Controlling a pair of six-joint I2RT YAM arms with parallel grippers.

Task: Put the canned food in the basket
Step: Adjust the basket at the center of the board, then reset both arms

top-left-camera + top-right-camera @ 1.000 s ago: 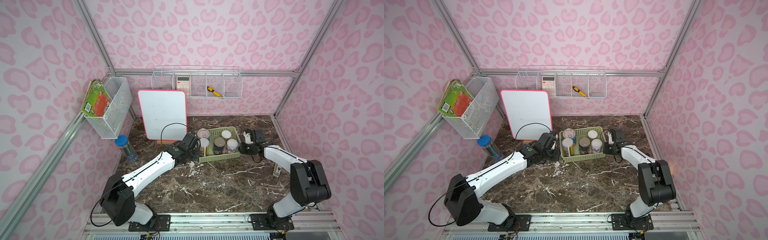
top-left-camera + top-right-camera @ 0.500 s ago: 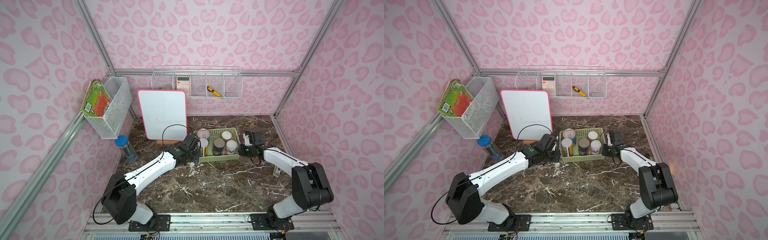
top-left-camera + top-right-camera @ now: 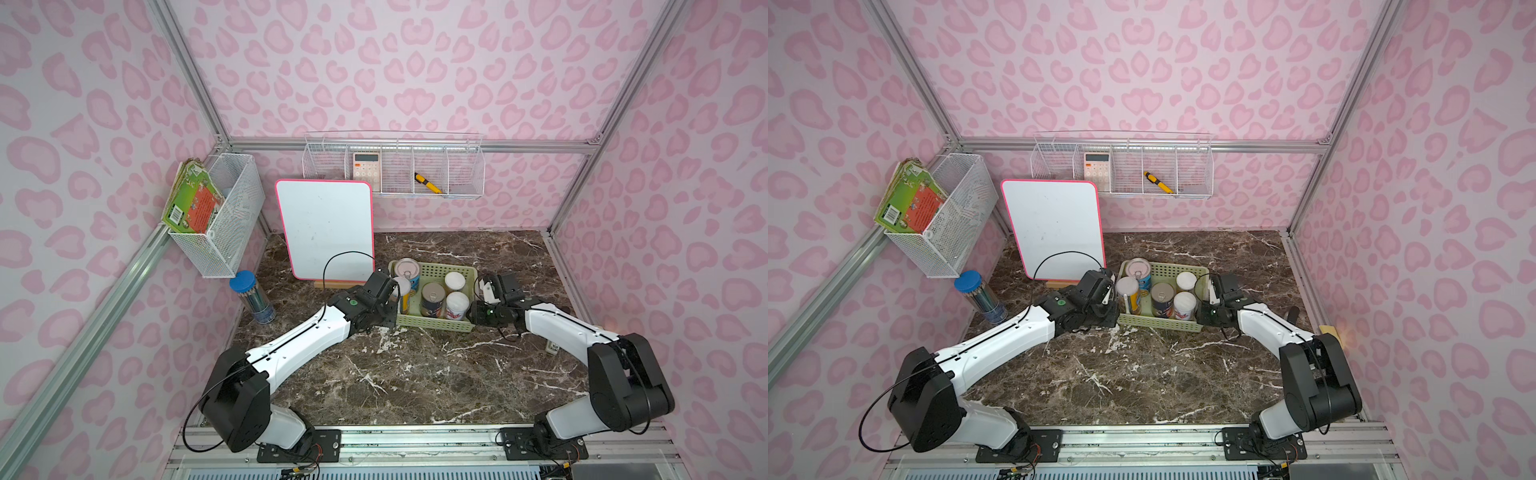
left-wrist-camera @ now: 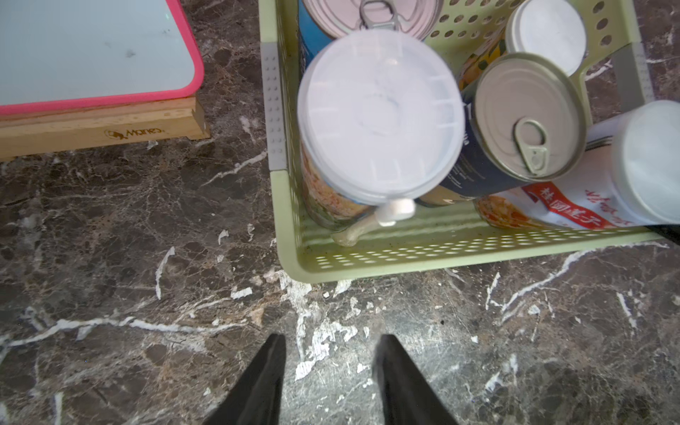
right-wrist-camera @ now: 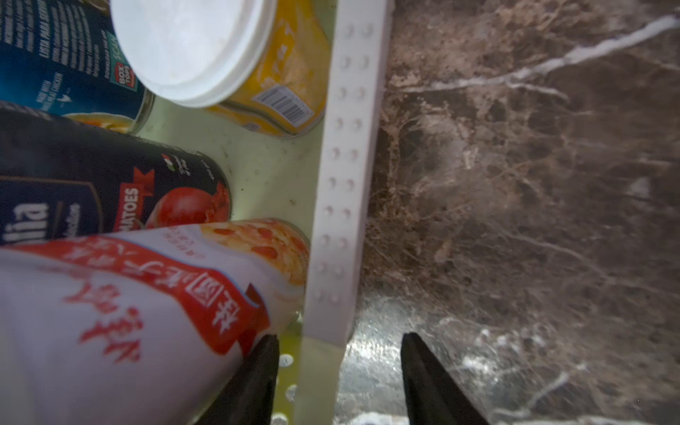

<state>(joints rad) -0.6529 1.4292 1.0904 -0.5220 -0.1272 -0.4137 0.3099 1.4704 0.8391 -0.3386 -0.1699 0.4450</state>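
All 5 cans sit in basket, w/ little spare room. L gripper jaws apart over bare marble top near basket's corner. R gripper jaws spread, straddling basket's end rim.

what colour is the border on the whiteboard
Bright pink, running all round the whiteboard; it shows best in a top view.

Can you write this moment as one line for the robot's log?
cans: five, all in basket | left gripper: open, empty, beside basket | right gripper: open, astride basket wall | task: looks done
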